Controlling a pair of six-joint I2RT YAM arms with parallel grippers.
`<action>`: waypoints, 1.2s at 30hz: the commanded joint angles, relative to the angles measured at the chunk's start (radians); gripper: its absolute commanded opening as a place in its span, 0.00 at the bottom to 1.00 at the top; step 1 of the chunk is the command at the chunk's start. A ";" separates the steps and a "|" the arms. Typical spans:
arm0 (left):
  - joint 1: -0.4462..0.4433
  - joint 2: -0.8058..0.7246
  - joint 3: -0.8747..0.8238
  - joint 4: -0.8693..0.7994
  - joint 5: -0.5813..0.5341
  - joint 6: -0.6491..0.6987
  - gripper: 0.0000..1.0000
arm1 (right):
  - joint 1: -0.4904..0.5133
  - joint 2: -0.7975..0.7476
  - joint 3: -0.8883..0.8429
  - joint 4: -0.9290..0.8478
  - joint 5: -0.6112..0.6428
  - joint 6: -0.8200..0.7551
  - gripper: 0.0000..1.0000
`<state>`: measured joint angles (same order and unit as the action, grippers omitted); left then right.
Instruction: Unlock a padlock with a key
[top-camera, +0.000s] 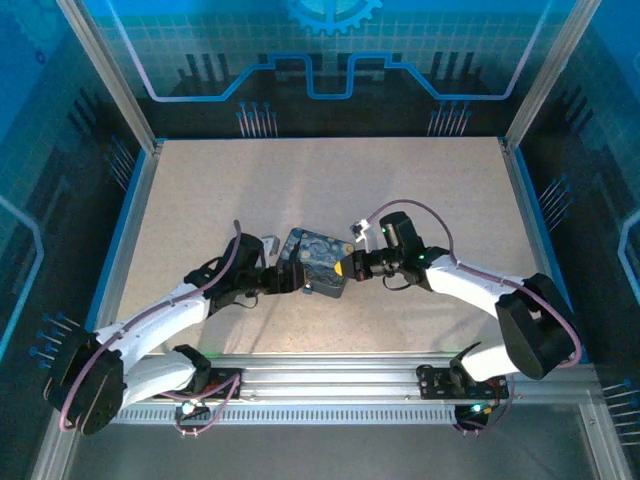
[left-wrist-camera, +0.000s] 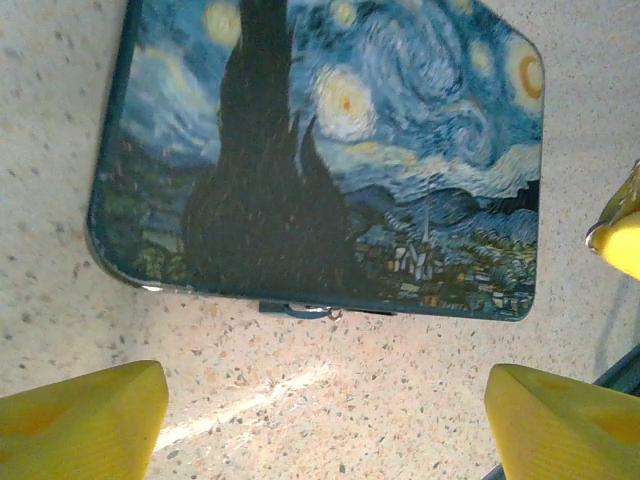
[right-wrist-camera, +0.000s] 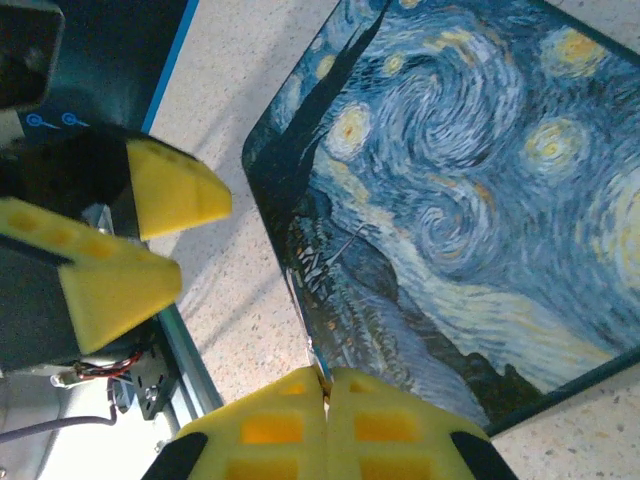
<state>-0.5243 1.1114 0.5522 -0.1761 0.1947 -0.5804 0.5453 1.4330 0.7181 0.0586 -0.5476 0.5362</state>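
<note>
The dark-blue night-sky box (top-camera: 318, 260) lies flat at the table's middle. A tiny silvery thing, my left wrist camera, shows by the box's far left corner. My left gripper (left-wrist-camera: 325, 400) stands open just short of the box's near edge, where a small dark latch (left-wrist-camera: 298, 310) sits; nothing is between its fingers. My right gripper (right-wrist-camera: 325, 385) is shut at the box's edge. A thin sliver pokes out between its tips, apparently the key (right-wrist-camera: 321, 362). From above, the left gripper (top-camera: 296, 278) and the right gripper (top-camera: 343, 268) flank the box.
Speckled tabletop (top-camera: 420, 190) stretches behind the box. A metal rail (top-camera: 330, 375) runs along the near edge, blue-trimmed walls (top-camera: 140, 200) stand at the sides. The left fingers (right-wrist-camera: 150, 235) show beside the box in the right wrist view.
</note>
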 joint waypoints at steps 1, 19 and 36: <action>-0.009 0.038 -0.039 0.154 0.061 -0.078 0.84 | 0.010 0.039 0.020 0.043 0.021 0.018 0.00; 0.012 0.274 0.079 0.268 0.052 0.009 0.85 | -0.041 0.171 0.105 -0.019 0.063 -0.031 0.00; 0.039 0.251 -0.008 0.348 0.026 0.122 0.85 | -0.062 0.223 0.131 -0.019 0.063 -0.056 0.00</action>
<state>-0.4782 1.4139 0.5980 0.1234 0.2390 -0.4999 0.4999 1.6238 0.8452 0.0696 -0.5049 0.5041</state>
